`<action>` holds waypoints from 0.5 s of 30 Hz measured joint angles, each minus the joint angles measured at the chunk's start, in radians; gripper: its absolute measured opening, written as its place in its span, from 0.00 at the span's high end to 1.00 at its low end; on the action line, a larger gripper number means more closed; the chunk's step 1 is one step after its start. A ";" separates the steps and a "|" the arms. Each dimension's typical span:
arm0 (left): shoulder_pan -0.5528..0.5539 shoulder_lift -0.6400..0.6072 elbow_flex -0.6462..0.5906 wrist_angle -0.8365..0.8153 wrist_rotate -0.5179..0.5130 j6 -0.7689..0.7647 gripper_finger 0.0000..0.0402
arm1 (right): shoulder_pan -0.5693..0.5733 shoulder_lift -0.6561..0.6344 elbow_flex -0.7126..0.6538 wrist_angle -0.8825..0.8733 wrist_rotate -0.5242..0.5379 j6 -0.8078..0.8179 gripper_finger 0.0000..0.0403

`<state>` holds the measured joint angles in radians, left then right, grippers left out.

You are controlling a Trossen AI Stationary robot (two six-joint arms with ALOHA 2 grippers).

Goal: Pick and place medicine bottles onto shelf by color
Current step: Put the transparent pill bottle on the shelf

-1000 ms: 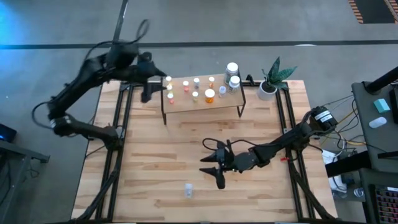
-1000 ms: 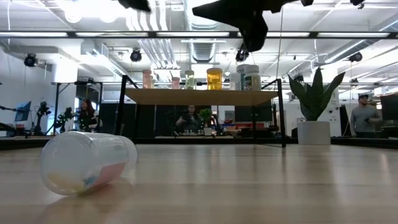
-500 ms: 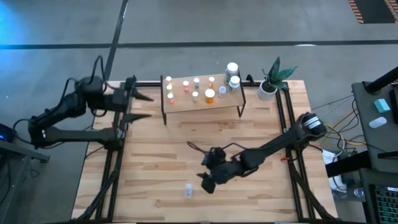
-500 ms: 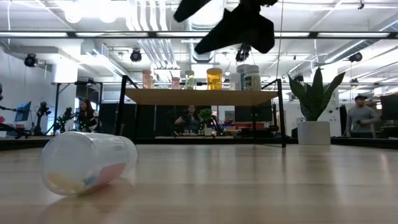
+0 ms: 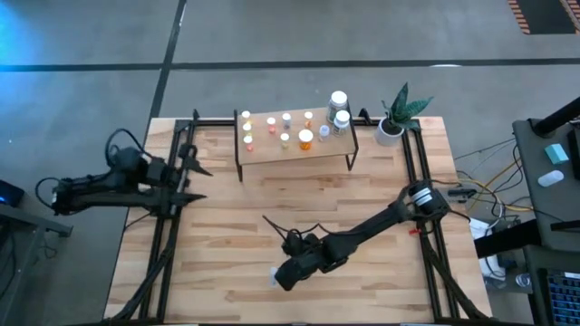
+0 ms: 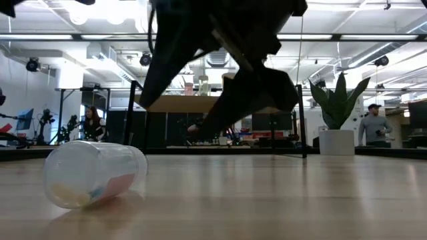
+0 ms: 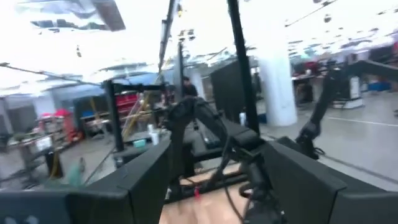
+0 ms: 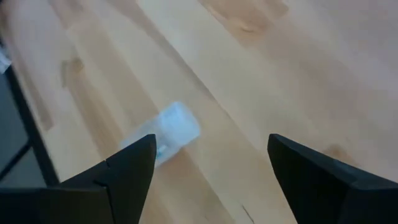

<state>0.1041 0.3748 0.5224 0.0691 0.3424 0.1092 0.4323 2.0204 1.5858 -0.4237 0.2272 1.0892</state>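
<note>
Now that the right gripper (image 5: pixel 283 274) has swung down from mid-table, its fingers spread wide beside the clear bottle (image 5: pixel 274 276) lying near the front edge; the left gripper (image 5: pixel 192 170) has withdrawn, open, from the shelf (image 5: pixel 294 149).

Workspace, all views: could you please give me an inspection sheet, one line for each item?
Surface: wood-plank table, bare over most of its top.
Job's things: shelf at the far edge carries small orange, yellow and white-capped bottles; one clear bottle lies on its side on the near part of the table.
Clutter: potted plant beside the shelf.
Grippers: right pincer open, hovering over the clear bottle, not touching it; left pincer open, at the table's left edge.
Cables: loose wires off the table's right side.
Surroundings: open hall with people behind the table.
</note>
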 joint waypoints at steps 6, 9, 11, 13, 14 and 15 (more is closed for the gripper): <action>-0.068 0.004 -0.127 0.210 0.000 -0.026 0.40 | -0.009 0.044 0.047 -0.031 0.005 0.074 0.26; -0.097 0.021 -0.162 0.277 -0.004 -0.027 0.40 | -0.012 0.072 0.088 -0.069 0.008 0.090 0.26; -0.115 0.040 -0.187 0.330 -0.010 -0.028 0.40 | -0.012 0.096 0.124 -0.088 0.007 0.090 0.26; -0.130 0.055 -0.201 0.353 -0.011 -0.028 0.40 | -0.012 0.123 0.171 -0.114 0.004 0.091 0.26; -0.139 0.062 -0.205 0.356 -0.012 -0.028 0.40 | -0.012 0.139 0.197 -0.129 0.001 0.091 0.26; -0.145 0.069 -0.207 0.357 -0.012 -0.028 0.40 | -0.012 0.154 0.223 -0.142 0.000 0.090 0.26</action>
<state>-0.0413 0.4436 0.3152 0.4265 0.3305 0.0814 0.4205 2.1746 1.8091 -0.5655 0.2276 1.1791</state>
